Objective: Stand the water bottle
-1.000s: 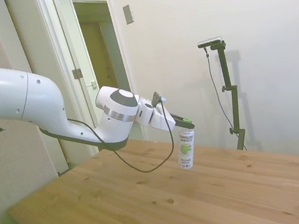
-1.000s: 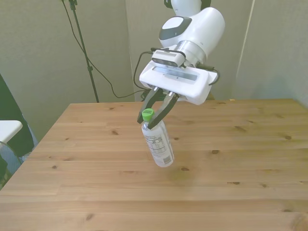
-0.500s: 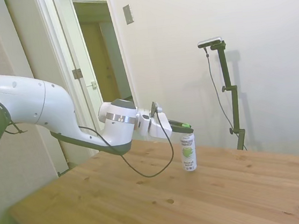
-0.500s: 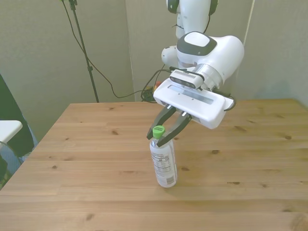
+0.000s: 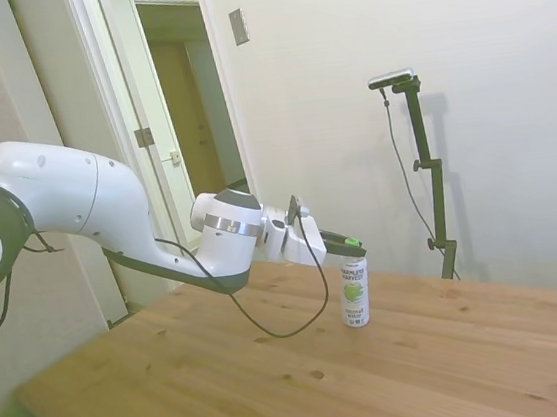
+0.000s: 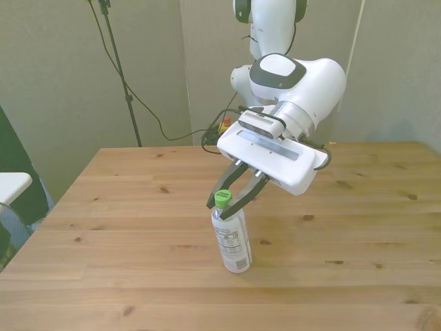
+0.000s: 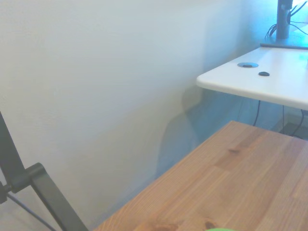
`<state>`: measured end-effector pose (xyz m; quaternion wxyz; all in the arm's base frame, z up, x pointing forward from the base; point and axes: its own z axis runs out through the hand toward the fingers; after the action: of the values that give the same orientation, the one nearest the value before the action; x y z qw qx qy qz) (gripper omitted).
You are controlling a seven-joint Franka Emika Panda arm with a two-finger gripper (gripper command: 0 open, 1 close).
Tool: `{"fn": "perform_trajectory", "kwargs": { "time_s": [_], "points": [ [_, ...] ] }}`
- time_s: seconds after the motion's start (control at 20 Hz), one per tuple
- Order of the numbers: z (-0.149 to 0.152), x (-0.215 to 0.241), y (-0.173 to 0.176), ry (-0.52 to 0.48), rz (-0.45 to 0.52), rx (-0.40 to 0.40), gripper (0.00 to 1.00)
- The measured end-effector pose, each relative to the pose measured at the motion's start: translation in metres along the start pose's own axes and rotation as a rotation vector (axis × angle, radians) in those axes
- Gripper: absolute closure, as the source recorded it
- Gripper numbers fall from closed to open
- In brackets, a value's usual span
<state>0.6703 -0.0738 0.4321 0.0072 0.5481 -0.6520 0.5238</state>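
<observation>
Worktop (image 6: 358,227) of pale knotty wood carries the small slim plastic water bottle (image 6: 231,241) with white label, upright near its middle, base on the wood. White arm's gripper (image 6: 225,201) reaches in from the far side, its dark fingers (image 6: 242,202) narrowly spread, closed around the bright green cap (image 6: 222,198).

Probably a lab room: bare walls, a wooden table (image 5: 277,370), and a white desk (image 7: 269,79) nearby.
</observation>
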Motion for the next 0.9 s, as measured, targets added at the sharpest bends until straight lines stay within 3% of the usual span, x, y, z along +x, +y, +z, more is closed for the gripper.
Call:
{"fn": "perform_trajectory", "kwargs": {
  "time_s": [0.55, 0.9],
  "points": [
    [-0.002, -0.001, 0.001, -0.020, -0.025, -0.022, 0.00],
    [-0.031, 0.039, -0.022, -0.137, -0.042, -0.079, 0.00]
  ]
}}
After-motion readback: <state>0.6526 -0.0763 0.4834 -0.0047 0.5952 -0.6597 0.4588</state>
